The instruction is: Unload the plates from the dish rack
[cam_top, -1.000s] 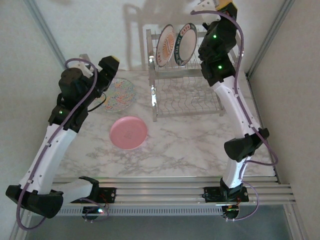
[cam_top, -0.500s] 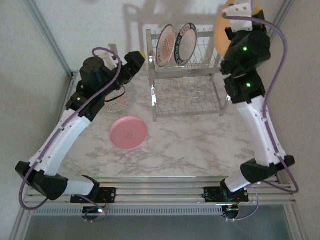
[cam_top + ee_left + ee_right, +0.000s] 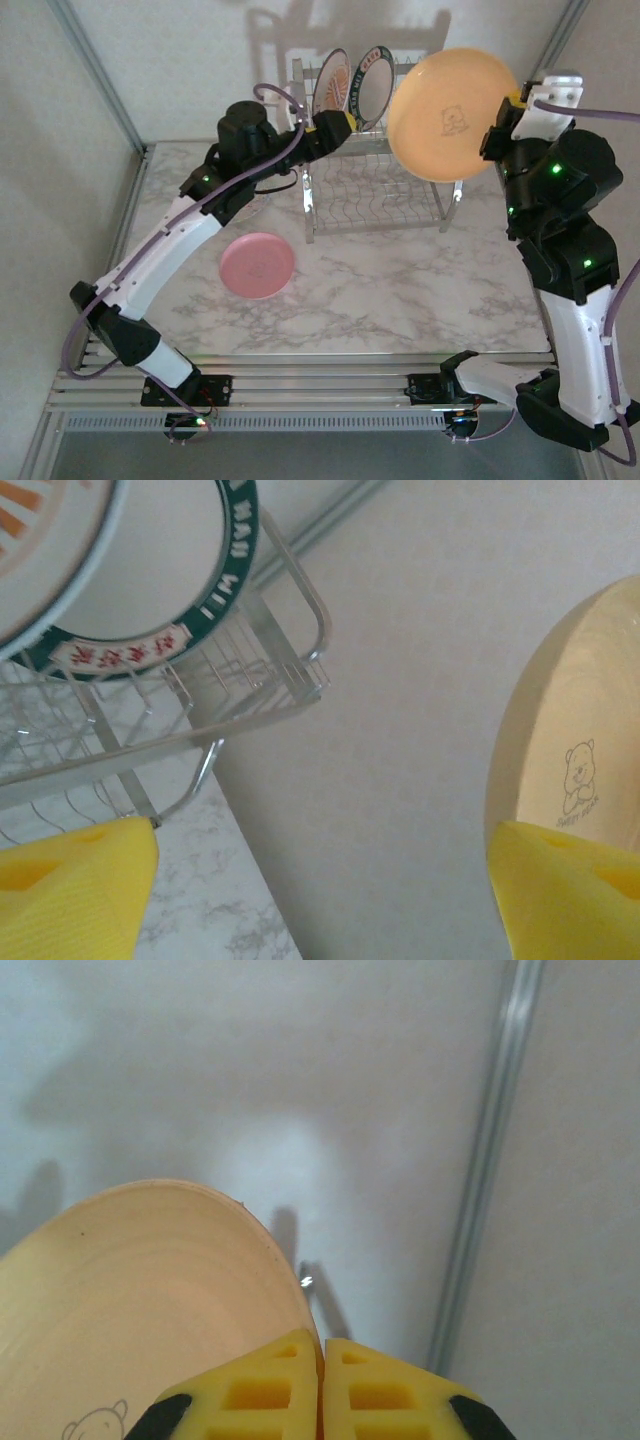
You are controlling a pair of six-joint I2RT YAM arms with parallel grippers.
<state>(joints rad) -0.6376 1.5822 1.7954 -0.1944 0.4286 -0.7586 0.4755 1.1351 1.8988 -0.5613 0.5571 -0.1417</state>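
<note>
Pinched only at its rim by the right claw point(image 3: 322, 1360), the round yellow plate point(image 3: 450, 115) could slip; left claw point(image 3: 333, 123) gapes empty.

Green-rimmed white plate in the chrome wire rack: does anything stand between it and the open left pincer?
The white plate with the orange sunburst partly does. A rail of the chrome wire rack runs below the green-rimmed white plate, on the side of the left pincer; the round yellow plate is off to one side.
</note>
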